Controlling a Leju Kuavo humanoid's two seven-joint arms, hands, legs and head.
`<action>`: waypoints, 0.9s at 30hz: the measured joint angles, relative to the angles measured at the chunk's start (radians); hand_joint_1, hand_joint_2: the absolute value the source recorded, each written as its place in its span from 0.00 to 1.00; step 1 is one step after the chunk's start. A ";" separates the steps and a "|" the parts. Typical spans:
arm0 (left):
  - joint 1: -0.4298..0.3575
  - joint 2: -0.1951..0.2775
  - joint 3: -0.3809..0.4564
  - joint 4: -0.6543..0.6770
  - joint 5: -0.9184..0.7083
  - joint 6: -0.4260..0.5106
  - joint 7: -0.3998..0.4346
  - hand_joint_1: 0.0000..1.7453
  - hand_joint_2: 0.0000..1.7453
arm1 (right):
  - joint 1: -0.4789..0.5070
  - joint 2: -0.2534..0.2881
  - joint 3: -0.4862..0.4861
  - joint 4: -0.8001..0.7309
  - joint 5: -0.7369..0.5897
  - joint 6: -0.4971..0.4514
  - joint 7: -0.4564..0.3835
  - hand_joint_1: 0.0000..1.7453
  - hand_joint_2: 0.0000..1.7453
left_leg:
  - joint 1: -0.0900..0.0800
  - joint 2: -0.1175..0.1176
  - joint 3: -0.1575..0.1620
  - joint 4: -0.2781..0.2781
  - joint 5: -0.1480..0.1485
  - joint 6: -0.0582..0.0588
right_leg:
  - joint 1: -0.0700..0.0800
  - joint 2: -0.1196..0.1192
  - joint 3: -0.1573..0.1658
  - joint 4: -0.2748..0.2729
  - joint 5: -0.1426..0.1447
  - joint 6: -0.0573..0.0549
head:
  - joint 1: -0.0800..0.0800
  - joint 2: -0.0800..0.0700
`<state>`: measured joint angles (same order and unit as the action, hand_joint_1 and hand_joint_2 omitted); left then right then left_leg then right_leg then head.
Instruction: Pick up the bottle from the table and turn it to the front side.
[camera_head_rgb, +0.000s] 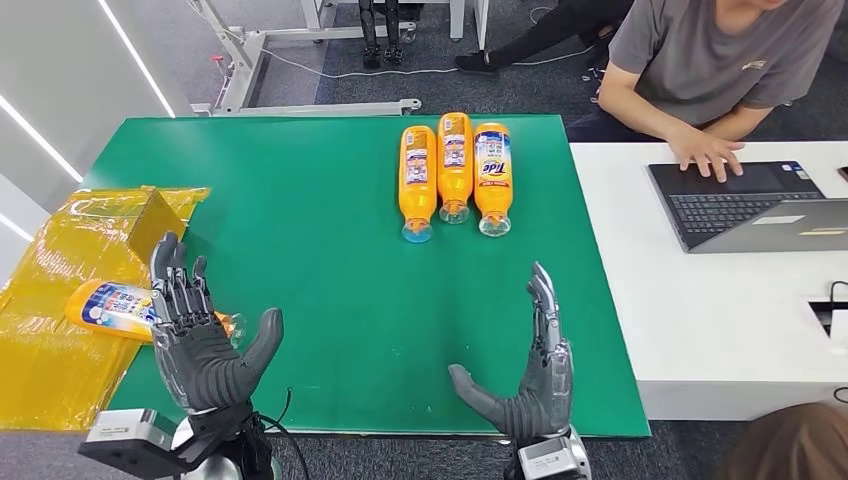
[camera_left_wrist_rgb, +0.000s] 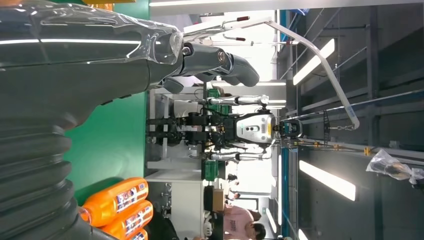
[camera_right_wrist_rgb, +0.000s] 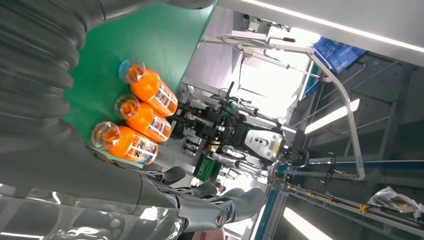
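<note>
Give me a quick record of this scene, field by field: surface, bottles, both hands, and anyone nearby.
surface: green table mat
bottles in row: three orange plastic detergent bottles lying side by side, caps toward the robot
fourth bottle: orange bottle lying on yellow plastic sheet, partly behind left hand
left hand: open, empty
right hand: open, empty
person: seated at white desk, hand on laptop
</note>
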<state>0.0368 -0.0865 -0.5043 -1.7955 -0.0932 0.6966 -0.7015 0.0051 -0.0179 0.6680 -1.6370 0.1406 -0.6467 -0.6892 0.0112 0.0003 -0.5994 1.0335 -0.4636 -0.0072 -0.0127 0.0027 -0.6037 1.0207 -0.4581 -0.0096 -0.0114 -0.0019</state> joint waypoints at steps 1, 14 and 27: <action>0.000 0.000 0.000 0.000 -0.003 0.000 0.000 0.00 1.00 | 0.000 -0.002 0.000 0.002 -0.008 -0.001 -0.001 0.00 1.00 | 0.000 0.000 0.000 0.000 0.000 0.000 | 0.000 0.000 0.000 0.000 0.000 0.000 | 0.000 0.000; 0.014 -0.002 0.018 0.000 -0.027 0.001 0.000 0.00 1.00 | -0.014 -0.010 0.018 0.037 -0.063 0.001 -0.007 0.00 1.00 | 0.000 0.000 0.000 0.000 0.000 0.000 | 0.000 0.000 0.000 0.000 0.000 0.000 | 0.000 0.000; 0.014 -0.001 0.020 0.001 -0.014 0.001 0.000 0.00 1.00 | -0.073 -0.015 0.036 0.084 -0.025 -0.052 -0.009 0.00 1.00 | 0.000 0.000 0.000 0.000 0.000 0.000 | 0.000 0.000 0.000 0.000 0.000 0.000 | 0.000 0.000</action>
